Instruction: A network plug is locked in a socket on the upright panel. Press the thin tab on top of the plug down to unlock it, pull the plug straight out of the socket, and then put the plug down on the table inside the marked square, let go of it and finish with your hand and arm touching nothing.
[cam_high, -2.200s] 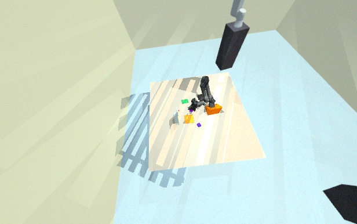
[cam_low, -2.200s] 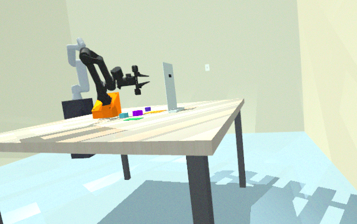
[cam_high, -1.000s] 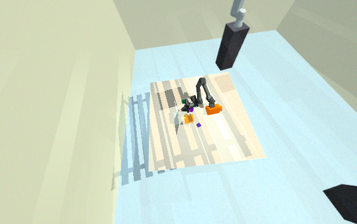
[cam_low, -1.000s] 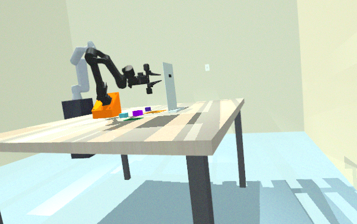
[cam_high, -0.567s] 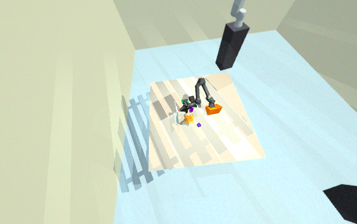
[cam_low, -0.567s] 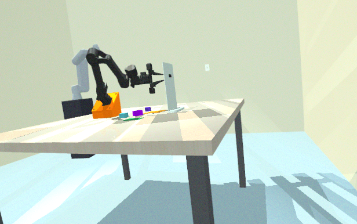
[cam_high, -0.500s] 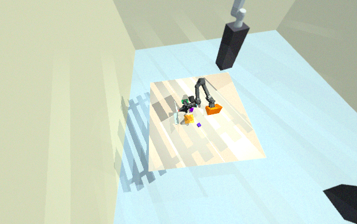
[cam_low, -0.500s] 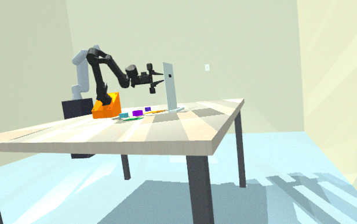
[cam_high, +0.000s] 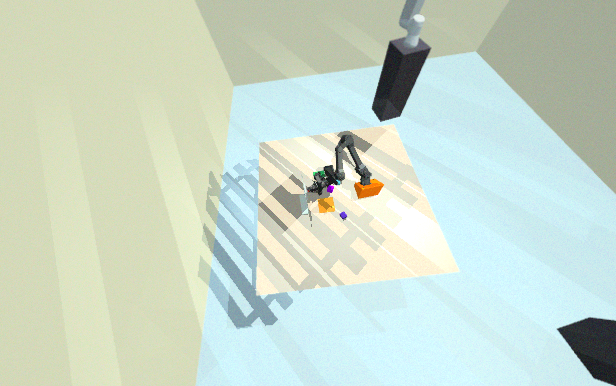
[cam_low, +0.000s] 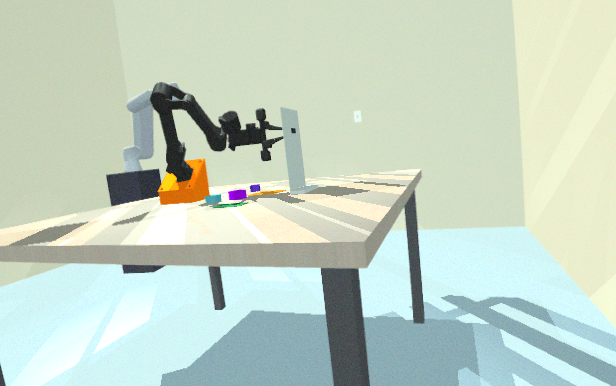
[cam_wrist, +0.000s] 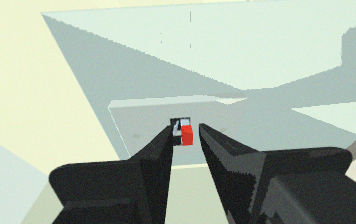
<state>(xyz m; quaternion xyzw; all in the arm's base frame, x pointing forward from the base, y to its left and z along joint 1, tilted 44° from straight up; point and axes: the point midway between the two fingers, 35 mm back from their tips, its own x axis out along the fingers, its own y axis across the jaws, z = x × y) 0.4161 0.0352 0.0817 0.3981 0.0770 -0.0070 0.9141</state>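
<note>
The upright pale panel (cam_high: 304, 204) (cam_low: 295, 160) (cam_wrist: 95, 60) stands on the table. In the wrist view its socket (cam_wrist: 176, 138) is a dark opening holding the plug, whose red part (cam_wrist: 187, 135) shows in front. The plug's body is too small to make out clearly. My gripper (cam_high: 309, 190) (cam_low: 283, 133) (cam_wrist: 185, 129) is partly open at the panel's face, its fingers one above the other in the exterior view. In the wrist view the fingertips lie either side of the plug, with a gap on the right. An orange square (cam_high: 326, 205) (cam_low: 270, 192) lies flat on the table below.
A green patch (cam_high: 322, 174) (cam_low: 227, 205) lies nearby. A purple block (cam_high: 330, 189) (cam_low: 237, 195), a violet block (cam_high: 343, 215) (cam_low: 255, 188) and a teal block (cam_low: 213, 199) stand on the table. My orange base (cam_high: 369, 189) (cam_low: 192, 187) is to the left of them in the exterior view. A pale arm (cam_low: 143, 120) stands beyond the table.
</note>
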